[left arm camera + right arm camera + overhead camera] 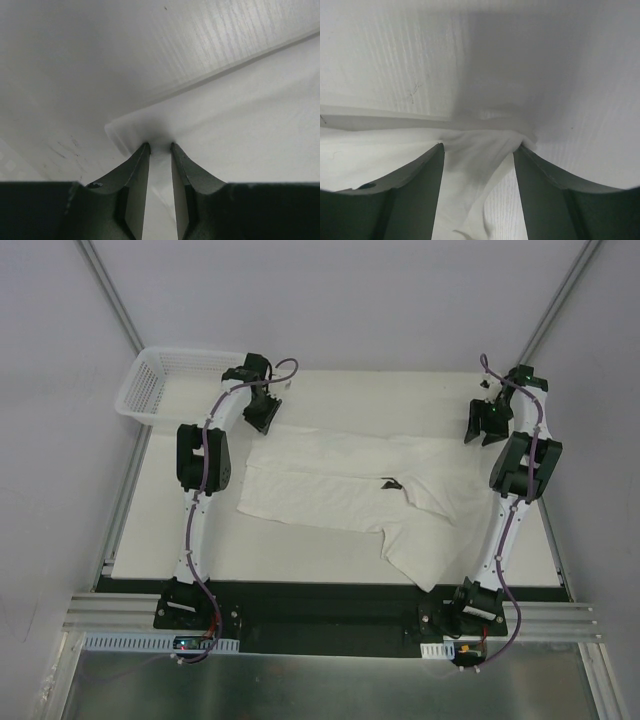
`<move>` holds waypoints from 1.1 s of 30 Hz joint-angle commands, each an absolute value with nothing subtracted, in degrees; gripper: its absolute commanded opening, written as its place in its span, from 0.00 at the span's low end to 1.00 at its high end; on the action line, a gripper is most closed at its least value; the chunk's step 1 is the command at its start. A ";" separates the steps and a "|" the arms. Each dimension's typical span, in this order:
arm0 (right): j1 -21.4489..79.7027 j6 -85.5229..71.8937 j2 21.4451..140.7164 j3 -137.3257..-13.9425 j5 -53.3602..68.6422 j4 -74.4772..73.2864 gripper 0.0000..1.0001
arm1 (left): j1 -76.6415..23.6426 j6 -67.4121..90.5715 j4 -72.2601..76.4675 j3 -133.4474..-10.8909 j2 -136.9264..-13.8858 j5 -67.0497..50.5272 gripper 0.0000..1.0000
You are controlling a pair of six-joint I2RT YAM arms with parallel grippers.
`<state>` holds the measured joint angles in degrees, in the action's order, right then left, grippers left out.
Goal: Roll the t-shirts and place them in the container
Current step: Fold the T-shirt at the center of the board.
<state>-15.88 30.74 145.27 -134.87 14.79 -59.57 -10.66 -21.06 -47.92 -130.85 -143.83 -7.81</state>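
Between the closely set jaws of the left gripper [157, 146] a thin edge of the t-shirt [235, 120] lies ungripped, at a folded corner of the cloth in the lower middle of the left wrist frame; the right gripper [479, 149] is released, its jaws spread wide with a puckered bunch of the same cloth lying between them and one strip trailing toward the bottom of that frame; seen from above, the left gripper sits at the garment's upper left corner and the right gripper at its upper right; the t-shirt lies spread across the centre of the table [300, 550], a small dark neck label [390, 483] right of the middle, one part reaching toward the lower right; a white mesh basket [140, 400] stands at the upper left.
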 commanded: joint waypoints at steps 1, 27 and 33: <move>-16.52 28.21 147.04 -137.20 9.49 -57.31 0.60 | -9.05 -18.11 -49.22 -132.97 -146.34 -2.20 0.25; -17.23 26.28 146.16 -137.55 10.54 -50.54 0.50 | -8.96 -18.11 -47.55 -135.97 -147.48 -6.42 0.00; -17.93 24.79 141.77 -134.65 13.36 -52.73 0.54 | -9.05 -17.32 -47.46 -136.40 -146.61 -5.10 0.00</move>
